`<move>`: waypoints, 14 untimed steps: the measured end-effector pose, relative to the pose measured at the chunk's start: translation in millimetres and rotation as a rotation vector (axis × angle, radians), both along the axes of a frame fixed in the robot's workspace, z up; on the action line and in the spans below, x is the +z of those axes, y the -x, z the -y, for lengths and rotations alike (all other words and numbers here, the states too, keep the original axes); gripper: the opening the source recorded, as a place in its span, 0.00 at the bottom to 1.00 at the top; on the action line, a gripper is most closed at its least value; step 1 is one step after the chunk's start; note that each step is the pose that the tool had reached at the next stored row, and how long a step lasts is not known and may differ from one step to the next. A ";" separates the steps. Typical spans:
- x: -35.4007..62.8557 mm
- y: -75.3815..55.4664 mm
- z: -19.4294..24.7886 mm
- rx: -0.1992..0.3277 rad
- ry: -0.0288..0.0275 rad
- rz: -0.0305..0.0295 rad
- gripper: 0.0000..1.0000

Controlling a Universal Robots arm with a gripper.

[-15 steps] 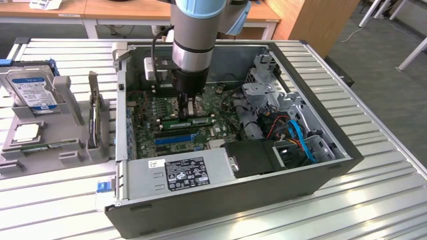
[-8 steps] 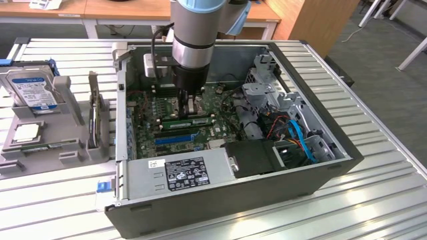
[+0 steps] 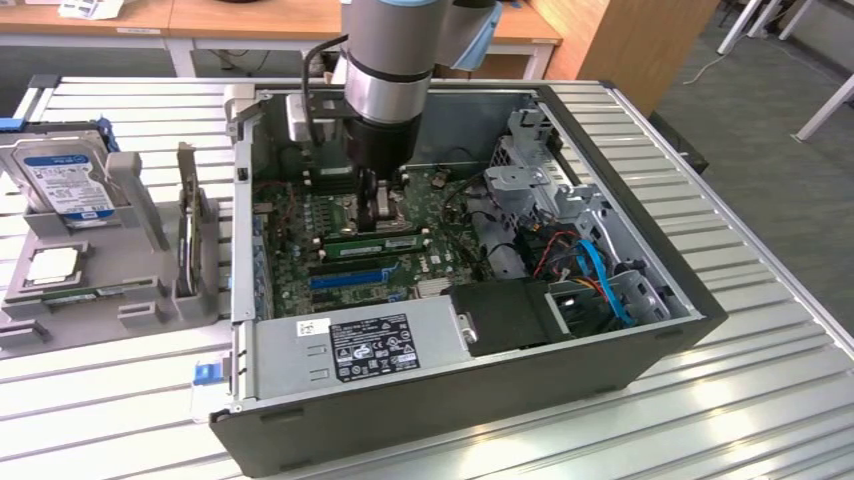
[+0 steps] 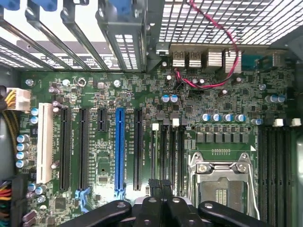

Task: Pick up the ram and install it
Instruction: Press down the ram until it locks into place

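The arm reaches down into the open computer case (image 3: 627, 345), which lies on its side on the slatted metal surface (image 3: 747, 420). The gripper (image 3: 383, 205) hangs low over the motherboard (image 3: 300, 215), above the ram slots beside the processor socket (image 4: 220, 182), and its fingers (image 4: 161, 189) are pressed together with nothing visible between them.

A ram (image 3: 374, 241) stick, green with dark chips, sits in a slot on the motherboard, just at 6 o'clock from the gripper in the exterior view. Beside it at 6 o'clock runs a blue slot (image 3: 354, 276). In the wrist view a long blue slot (image 4: 119, 149) stands among black ones, and a red wire (image 4: 222, 56) curves near the rear ports.

At 9 o'clock from the case, a grey holder (image 3: 94, 295) carries a hard drive (image 3: 60, 180) with a blue-white label, a square silver processor chip (image 3: 51, 265) and a thin green strip (image 3: 94, 293) at its near edge. The power supply (image 3: 360, 350) with a black label fills the near corner of the case, and blue cables (image 3: 607, 280) lie at 3 o'clock.
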State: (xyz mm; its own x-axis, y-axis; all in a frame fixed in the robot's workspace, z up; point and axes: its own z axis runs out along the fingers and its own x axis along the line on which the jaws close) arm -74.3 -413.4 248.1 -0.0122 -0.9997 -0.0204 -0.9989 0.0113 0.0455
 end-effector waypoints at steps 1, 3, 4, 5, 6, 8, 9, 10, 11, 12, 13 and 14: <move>2.3 0.0 0.0 0.000 0.0001 0.0000 0.10; 6.5 0.0 0.0 0.000 0.0000 0.0000 0.10; 8.7 0.0 0.0 0.000 0.0000 0.0000 0.10; 10.9 0.0 0.0 0.000 0.0000 -0.0001 0.10; 13.1 0.0 0.0 0.000 0.0002 -0.0001 0.10; 17.7 0.0 0.0 0.000 0.0001 -0.0001 0.10; 19.8 0.0 0.0 0.000 0.0001 -0.0001 0.10; 22.3 0.0 0.0 0.000 0.0001 0.0000 0.10; 24.5 0.0 0.0 0.000 0.0001 -0.0001 0.10; 26.6 0.0 0.0 0.000 0.0001 -0.0001 0.10; 28.8 0.0 0.0 0.000 0.0000 0.0000 0.10; 31.3 0.0 0.0 0.000 0.0001 -0.0001 0.10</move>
State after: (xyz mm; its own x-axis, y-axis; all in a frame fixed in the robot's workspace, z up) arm -74.3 -413.3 279.4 -0.0122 -0.9997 -0.0204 -0.9989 0.0113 0.0456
